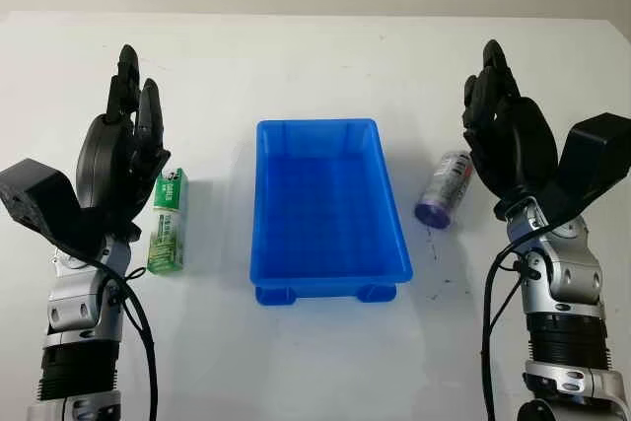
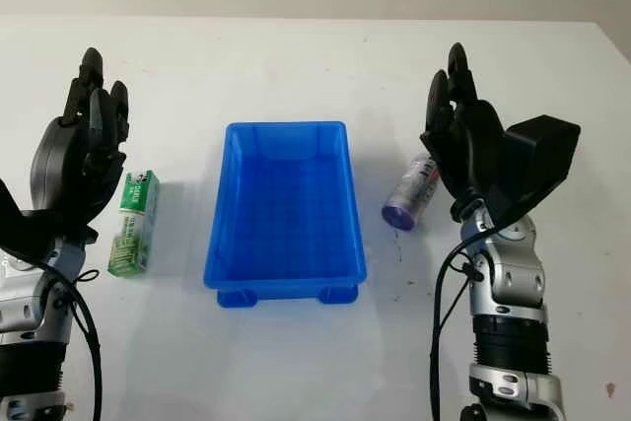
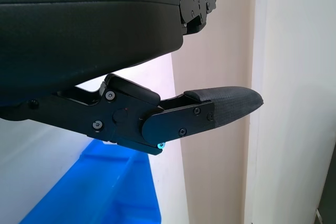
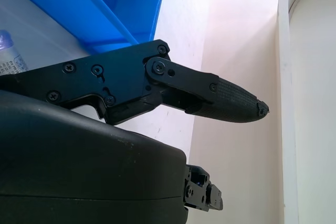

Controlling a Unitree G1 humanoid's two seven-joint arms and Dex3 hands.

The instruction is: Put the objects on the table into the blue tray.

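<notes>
Two things lie on the white table point(image 1: 325, 362), one on either side of the blue plastic rectangular tray point(image 1: 326, 208), which sits mid-table with its long axis running away from the robot. On the left, just beside the tray but apart from it, a green and white slim carton point(image 1: 168, 220) lies flat, its length also running front to back. On the right, a small silver cylindrical can with a purple end point(image 1: 445, 188) lies on its side, tilted, the purple end toward the robot and slightly toward the tray.

The left hand point(image 1: 120, 150) is raised beside the carton, fingers released and holding nothing; its palm partly hides the carton's left edge. The right hand point(image 1: 505, 135) is likewise open, raised just right of the can. Print on the can is, I think, too small to read.
</notes>
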